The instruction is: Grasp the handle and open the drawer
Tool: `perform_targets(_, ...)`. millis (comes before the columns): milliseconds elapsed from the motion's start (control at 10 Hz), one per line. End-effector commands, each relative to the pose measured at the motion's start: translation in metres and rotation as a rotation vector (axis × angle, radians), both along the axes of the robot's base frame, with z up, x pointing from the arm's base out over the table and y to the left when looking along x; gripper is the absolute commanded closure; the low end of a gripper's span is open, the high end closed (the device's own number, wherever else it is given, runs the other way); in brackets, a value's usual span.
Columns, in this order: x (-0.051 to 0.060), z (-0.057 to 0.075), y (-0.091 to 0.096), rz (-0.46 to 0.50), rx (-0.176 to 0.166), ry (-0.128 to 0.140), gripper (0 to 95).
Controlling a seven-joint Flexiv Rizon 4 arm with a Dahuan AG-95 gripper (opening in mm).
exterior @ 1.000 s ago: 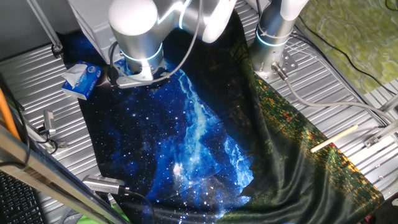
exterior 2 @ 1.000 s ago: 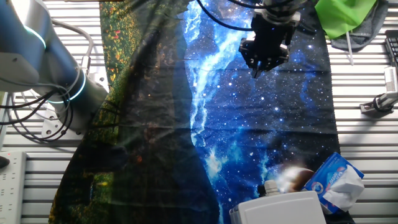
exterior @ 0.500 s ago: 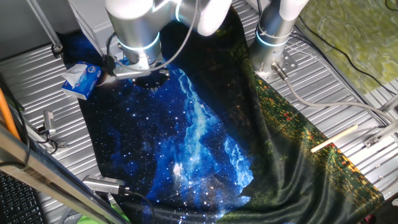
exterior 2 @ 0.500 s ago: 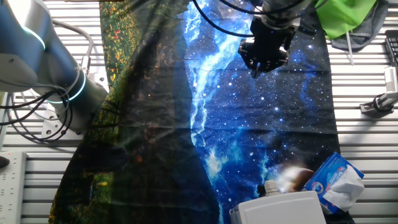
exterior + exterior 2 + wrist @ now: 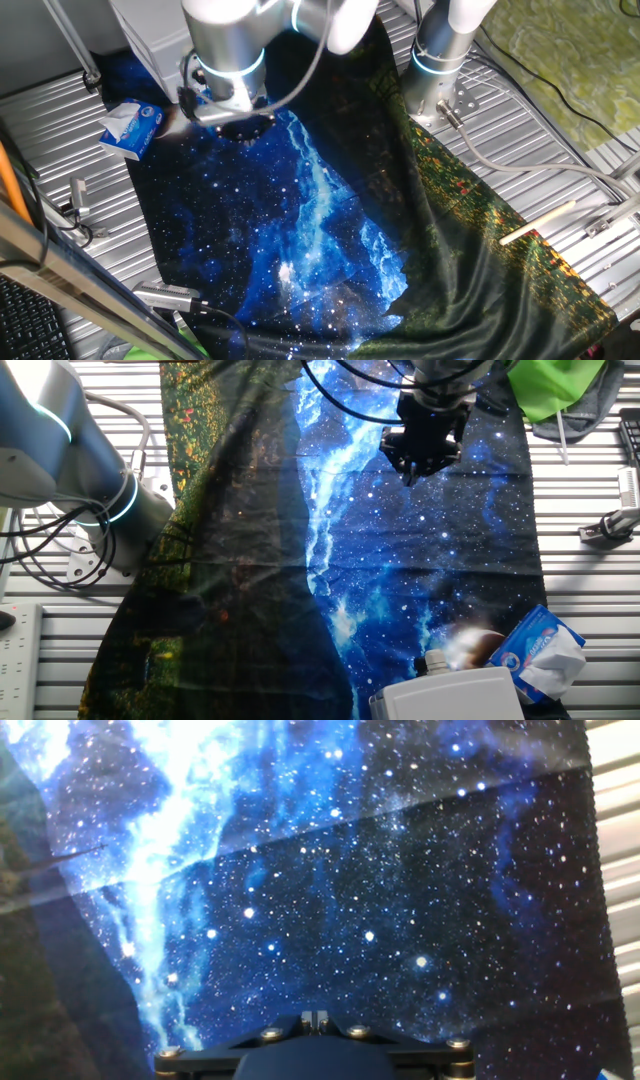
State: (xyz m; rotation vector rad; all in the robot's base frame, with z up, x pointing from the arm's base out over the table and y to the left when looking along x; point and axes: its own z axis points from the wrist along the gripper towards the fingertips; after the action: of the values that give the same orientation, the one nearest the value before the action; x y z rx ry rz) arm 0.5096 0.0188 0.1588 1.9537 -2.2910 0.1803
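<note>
The drawer unit, a pale grey-white box, shows only as a corner at the bottom edge of the other fixed view (image 5: 450, 698) and behind the arm at the top left of one fixed view (image 5: 148, 35). I cannot make out its handle clearly; a small pale knob (image 5: 436, 660) sits at its near edge. My gripper (image 5: 415, 468) is black, shut and empty, hovering over the starry blue cloth (image 5: 400, 560), well apart from the unit. It also shows in both fixed views (image 5: 238, 128). In the hand view the fingertips (image 5: 315, 1017) touch, with only cloth below.
A small blue-and-white carton (image 5: 540, 650) lies beside the unit and also shows in one fixed view (image 5: 130, 128). A second arm's base (image 5: 95, 485) stands at the cloth's edge. Green fabric (image 5: 555, 385), a metal tool (image 5: 608, 527) and a wooden stick (image 5: 537, 222) lie at the sides.
The gripper has hardly moved over the cloth, about as far from the drawer unit as before in the other fixed view. It has stayed shut and empty.
</note>
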Motion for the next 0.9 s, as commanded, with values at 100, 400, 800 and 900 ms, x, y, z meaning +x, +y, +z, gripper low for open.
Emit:
perform_targets(100,-0.001,-0.003,-0.007,0.026,-0.074,0.034,95.0)
perform_targets(400,-0.002,-0.01,-0.027,0.05,-0.063,0.036,95.0)
perform_targets(800,-0.006,-0.015,-0.052,0.053,-0.06,0.038,95.0)
perform_targets(900,-0.007,-0.017,-0.061,0.056,-0.058,0.038,95.0)
